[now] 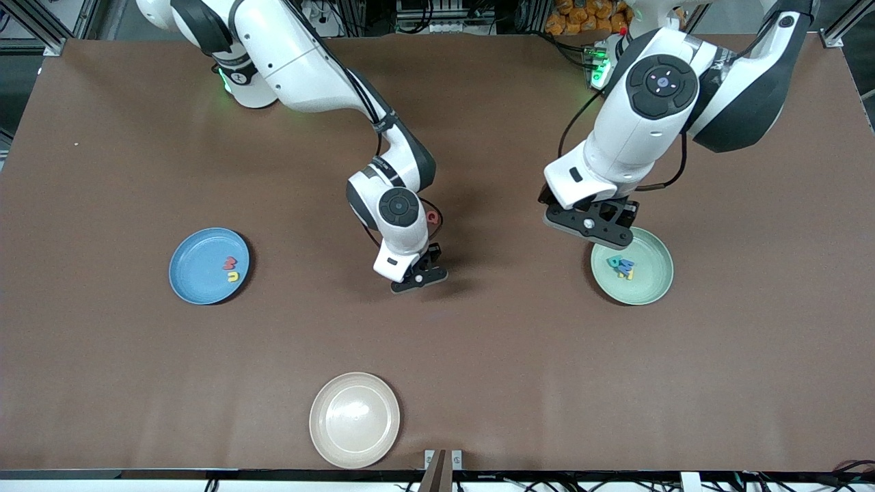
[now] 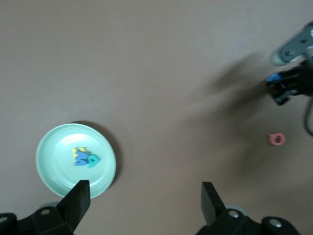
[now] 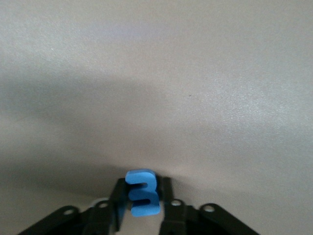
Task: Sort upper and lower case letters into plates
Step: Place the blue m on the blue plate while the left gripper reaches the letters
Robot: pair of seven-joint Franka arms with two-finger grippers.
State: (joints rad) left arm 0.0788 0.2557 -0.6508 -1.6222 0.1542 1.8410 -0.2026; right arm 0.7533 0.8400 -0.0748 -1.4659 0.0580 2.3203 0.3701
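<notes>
My right gripper [image 1: 418, 275] is low over the middle of the table, shut on a small blue letter [image 3: 142, 193] that lies flat between its fingers. A red letter [image 1: 432, 217] lies on the table beside that arm's wrist. The blue plate [image 1: 198, 260], toward the right arm's end, holds a red letter [image 1: 230, 262] and a yellow letter [image 1: 234, 276]. The mint plate [image 1: 649, 280] holds teal, blue and yellow letters [image 1: 622, 266]. My left gripper [image 1: 592, 231] hangs open and empty over the table beside the mint plate [image 2: 56, 152].
An empty cream plate [image 1: 354, 419] sits near the table's front edge, closest to the front camera. Bare brown tabletop [image 1: 519, 355] spreads between the three plates.
</notes>
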